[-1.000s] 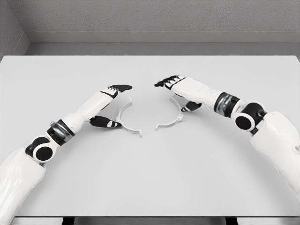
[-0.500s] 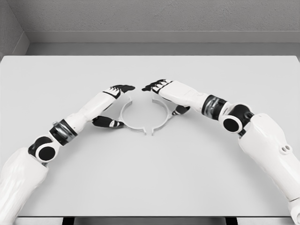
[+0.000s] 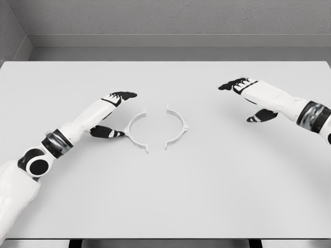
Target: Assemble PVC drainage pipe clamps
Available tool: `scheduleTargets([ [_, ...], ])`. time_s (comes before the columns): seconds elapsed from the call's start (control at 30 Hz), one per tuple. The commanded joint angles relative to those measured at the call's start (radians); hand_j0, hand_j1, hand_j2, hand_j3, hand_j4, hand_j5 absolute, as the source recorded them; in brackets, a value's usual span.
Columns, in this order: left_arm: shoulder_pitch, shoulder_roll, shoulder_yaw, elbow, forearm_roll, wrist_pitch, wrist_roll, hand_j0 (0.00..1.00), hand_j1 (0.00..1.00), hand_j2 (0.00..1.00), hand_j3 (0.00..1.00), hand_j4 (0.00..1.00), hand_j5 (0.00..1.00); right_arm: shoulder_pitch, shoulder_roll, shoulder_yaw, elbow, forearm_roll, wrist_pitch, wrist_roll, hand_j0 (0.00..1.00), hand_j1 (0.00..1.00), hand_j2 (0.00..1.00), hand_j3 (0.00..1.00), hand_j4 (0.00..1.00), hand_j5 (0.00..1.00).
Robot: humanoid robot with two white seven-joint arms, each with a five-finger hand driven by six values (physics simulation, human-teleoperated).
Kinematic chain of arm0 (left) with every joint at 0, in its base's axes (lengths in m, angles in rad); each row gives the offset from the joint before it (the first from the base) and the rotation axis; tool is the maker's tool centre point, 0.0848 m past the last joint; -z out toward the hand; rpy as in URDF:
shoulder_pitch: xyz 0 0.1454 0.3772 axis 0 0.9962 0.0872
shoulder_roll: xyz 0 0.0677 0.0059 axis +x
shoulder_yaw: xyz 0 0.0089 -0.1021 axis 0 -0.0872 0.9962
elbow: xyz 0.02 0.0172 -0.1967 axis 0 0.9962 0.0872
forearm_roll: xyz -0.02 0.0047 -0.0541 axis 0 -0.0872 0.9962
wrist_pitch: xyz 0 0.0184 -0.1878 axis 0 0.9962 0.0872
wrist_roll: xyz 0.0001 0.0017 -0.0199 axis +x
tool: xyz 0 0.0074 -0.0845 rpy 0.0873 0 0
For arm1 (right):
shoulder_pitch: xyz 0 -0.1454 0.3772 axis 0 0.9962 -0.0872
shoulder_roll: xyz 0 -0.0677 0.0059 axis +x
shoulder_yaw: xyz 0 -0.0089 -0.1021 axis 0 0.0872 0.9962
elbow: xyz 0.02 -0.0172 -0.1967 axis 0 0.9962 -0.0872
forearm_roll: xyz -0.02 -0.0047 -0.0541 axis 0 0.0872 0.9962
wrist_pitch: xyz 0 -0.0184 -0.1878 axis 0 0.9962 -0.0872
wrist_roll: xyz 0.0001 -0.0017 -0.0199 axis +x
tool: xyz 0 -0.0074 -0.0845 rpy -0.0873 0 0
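Centrally on the white table [image 3: 165,206] lie two curved clamp halves facing each other with a narrow gap between their ends: the left clamp half [image 3: 135,131] and the right clamp half [image 3: 177,129]. Left of them, the left hand [image 3: 110,114] rests with fingers loosely spread, its thumb just beside the left half, holding that half. At the frame's right, the right hand [image 3: 252,99] hovers well apart, fingers relaxed, empty.

Table [image 3: 165,196] looks smooth, matt light grey. Clamp halves [image 3: 137,132] read as thin white plastic. Arms [image 3: 77,124] are glossy white shell with black joints.
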Motion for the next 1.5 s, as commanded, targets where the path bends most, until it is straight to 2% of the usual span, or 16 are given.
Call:
scheduleTargets([
  [0.0,0.002,0.001,0.0,-0.017,0.009,0.0,0.001,1.0,1.0,1.0,1.0,1.0,1.0,0.014,-0.046,-0.07,-0.049,-0.031,-0.029,0.001,1.0,1.0,1.0,1.0,1.0,1.0],
  [0.07,0.002,0.002,0.0,-0.031,0.009,0.0,0.002,1.0,1.0,1.0,1.0,1.0,1.0,0.089,-0.048,-0.16,-0.08,-0.029,-0.055,0.001,1.0,1.0,1.0,1.0,1.0,1.0],
  [0.17,-0.009,0.002,0.003,-0.02,0.009,0.0,0.002,1.0,1.0,1.0,1.0,1.0,1.0,0.15,-0.049,-0.249,-0.075,-0.028,-0.115,0.001,1.0,1.0,1.0,1.0,1.0,1.0],
  [0.3,-0.018,0.002,0.014,-0.008,0.007,0.0,0.002,1.0,1.0,1.0,1.0,1.0,1.0,0.206,-0.043,-0.274,-0.069,-0.021,-0.143,-0.001,1.0,1.0,1.0,1.0,1.0,1.0],
  [0.57,-0.026,0.001,0.011,0.034,0.004,0.0,0.002,1.0,1.0,1.0,1.0,1.0,1.0,0.206,-0.038,-0.285,-0.078,-0.02,-0.144,0.001,1.0,1.0,1.0,1.0,1.0,1.0],
  [1.47,-0.008,-0.044,0.006,0.021,-0.005,0.0,0.001,1.0,1.0,1.0,1.0,1.0,1.0,0.207,-0.041,-0.283,-0.076,-0.02,-0.146,0.001,1.0,1.0,1.0,1.0,1.0,1.0],
])
